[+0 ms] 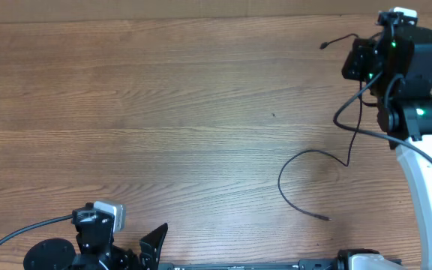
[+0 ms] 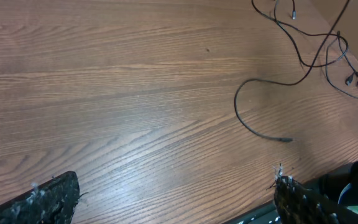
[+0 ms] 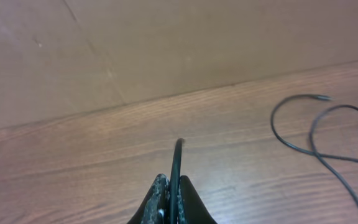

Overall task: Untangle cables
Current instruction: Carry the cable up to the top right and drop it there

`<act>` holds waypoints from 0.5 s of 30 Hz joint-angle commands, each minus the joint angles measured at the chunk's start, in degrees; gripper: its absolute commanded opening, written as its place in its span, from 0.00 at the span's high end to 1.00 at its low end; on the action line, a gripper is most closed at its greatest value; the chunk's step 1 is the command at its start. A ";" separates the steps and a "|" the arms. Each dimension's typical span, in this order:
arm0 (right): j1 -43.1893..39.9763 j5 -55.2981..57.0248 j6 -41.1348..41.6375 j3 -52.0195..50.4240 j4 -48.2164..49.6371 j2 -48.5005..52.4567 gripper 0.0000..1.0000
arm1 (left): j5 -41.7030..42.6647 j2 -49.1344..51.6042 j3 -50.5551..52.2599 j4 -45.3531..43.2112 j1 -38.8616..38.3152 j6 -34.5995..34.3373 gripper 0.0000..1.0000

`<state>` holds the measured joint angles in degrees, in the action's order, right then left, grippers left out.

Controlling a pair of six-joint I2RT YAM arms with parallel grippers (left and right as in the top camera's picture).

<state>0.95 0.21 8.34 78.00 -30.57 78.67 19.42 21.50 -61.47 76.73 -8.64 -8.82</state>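
One thin black cable (image 1: 291,161) lies on the wooden table in an open loop, and its plug end (image 1: 325,218) points right. In the left wrist view this cable (image 2: 238,106) lies ahead and to the right. My right gripper (image 1: 360,60) is at the far right, shut on a black cable (image 3: 177,158) that stands up between its fingertips (image 3: 171,182). More cable (image 3: 309,149) curls on the table to its right, with a plug end (image 3: 321,98). My left gripper (image 2: 176,186) is open and holds nothing, high above the near left edge (image 1: 154,241), far from both cables.
A brown cardboard wall (image 3: 197,43) stands just behind the table's far edge. The thicker black robot cable (image 1: 21,232) runs to the left gripper's camera. A black rail (image 1: 276,265) runs along the near edge.
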 commanded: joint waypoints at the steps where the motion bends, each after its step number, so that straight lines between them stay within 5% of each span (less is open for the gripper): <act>1: 0.33 -5.68 -1.46 1.40 2.23 -1.40 0.96 | -0.35 -0.24 -0.15 -0.17 -0.39 -0.17 0.01; 15: 0.87 -13.20 -3.08 9.53 9.94 -23.65 0.96 | -0.35 -0.24 -0.15 -0.17 -0.39 -0.17 0.00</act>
<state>1.54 -11.92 5.80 84.64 -23.33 61.14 19.42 21.50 -61.47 76.73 -8.64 -8.82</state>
